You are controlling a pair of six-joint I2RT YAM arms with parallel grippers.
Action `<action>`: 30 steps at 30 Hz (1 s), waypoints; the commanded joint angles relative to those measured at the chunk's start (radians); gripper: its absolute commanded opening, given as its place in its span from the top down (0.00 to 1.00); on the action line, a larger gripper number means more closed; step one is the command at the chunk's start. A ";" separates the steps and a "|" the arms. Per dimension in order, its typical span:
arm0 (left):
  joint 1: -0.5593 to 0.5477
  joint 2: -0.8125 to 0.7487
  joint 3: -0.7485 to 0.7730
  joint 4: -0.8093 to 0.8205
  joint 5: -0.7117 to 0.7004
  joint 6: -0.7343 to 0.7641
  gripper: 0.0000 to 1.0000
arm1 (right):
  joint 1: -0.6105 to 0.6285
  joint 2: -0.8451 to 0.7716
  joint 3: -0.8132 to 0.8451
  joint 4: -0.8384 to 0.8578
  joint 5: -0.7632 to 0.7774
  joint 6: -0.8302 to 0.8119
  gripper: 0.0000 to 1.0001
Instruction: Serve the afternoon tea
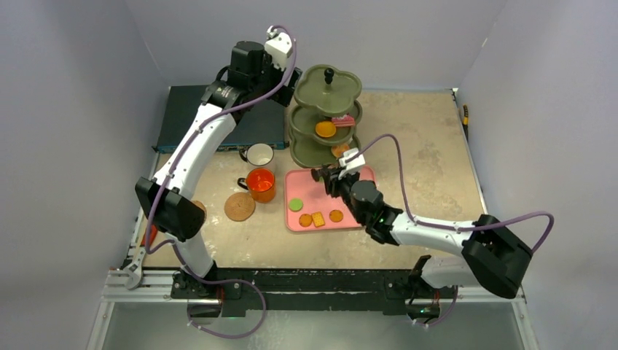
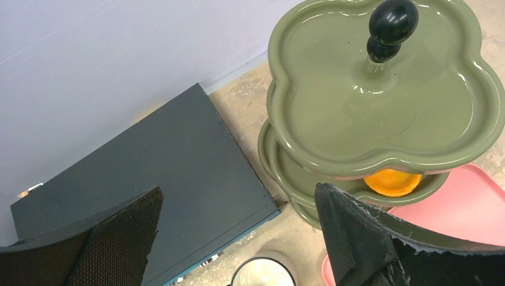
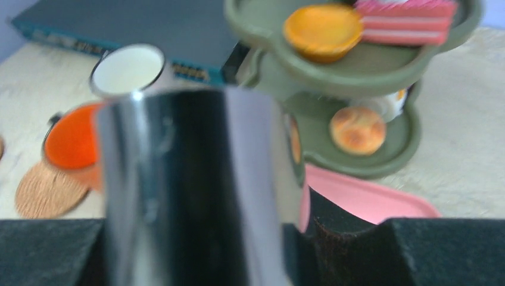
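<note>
One flat dark-blue box lies at the rear left of the table. The left gripper hangs high above the right end of this box, close beside the top tier of the stand. Its jaws are spread wide and nothing is between them.

In front of the box stands the white mug, and just in front of that the orange mug, both upright. A round cork coaster lies just beside the orange mug, on its near left side. I cannot tell whether the mug touches it.

To the right of the mugs is the olive-green three-tier stand. On its middle tier sit an orange round biscuit and a pink cake, side by side. On the bottom tier lies a golden-brown round piece.

In front of the stand lies a pink tray. Near its front edge are a green biscuit and three small orange biscuits in a row.

The right gripper is over the rear part of the tray. A shiny metal cylinder stands upright between its jaws. The picture is blurred, but the jaws already pinch it.
</note>
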 commanded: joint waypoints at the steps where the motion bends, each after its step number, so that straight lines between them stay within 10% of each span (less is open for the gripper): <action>1: 0.002 -0.052 -0.001 0.031 0.015 -0.003 0.01 | -0.112 0.058 0.091 0.148 -0.003 -0.009 0.65; 30: 0.004 -0.076 -0.047 0.052 0.036 0.025 0.01 | -0.164 0.581 0.222 0.668 0.206 0.036 0.55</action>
